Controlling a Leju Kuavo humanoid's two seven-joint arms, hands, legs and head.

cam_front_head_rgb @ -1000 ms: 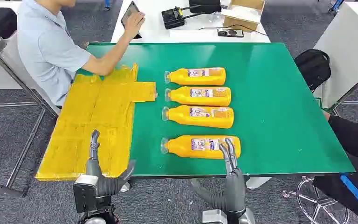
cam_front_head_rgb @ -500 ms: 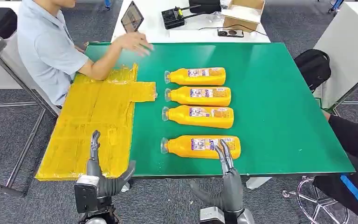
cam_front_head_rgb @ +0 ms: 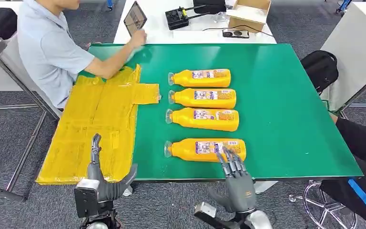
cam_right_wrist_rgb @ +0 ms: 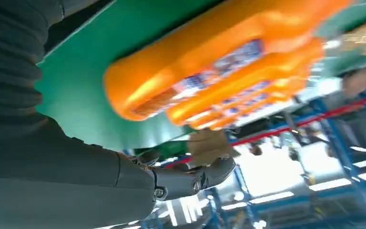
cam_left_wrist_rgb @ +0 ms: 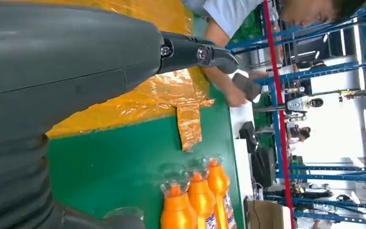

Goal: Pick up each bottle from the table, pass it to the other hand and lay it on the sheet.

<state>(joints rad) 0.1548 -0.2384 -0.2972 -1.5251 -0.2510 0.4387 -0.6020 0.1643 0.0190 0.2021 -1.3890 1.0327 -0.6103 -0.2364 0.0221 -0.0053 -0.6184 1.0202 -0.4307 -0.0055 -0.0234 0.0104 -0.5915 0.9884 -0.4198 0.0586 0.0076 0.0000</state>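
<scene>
A: Reaching for the nearest bottle [cam_front_head_rgb: 205, 150], the right hand [cam_front_head_rgb: 236, 183] hovers at the table's near edge, fingers spread apart and holding nothing, tips just over the bottle's base end. That looks like the first step: the pick-up.

B: And the left hand [cam_front_head_rgb: 106, 187]?

A: Raised at seven o'clock, above the near edge of the yellow sheet [cam_front_head_rgb: 95, 126], fingers apart, empty, seemingly waiting for the handover.

B: What does the next move call for?

A: Probably closing round the bottle's body, lifting, then carrying it toward nine o'clock to meet the left hand. The rounded plastic may roll if nudged.

B: Where are the others?

A: Three more bottles [cam_front_head_rgb: 202, 98] lie in a row toward twelve o'clock, caps pointing to the sheet.

B: The setting?

A: A green table [cam_front_head_rgb: 286, 105]; a seated person [cam_front_head_rgb: 47, 47] at eleven o'clock holds a tablet [cam_front_head_rgb: 134, 18]. Grey carpet, a white desk with a cardboard box [cam_front_head_rgb: 249, 13] beyond.
</scene>
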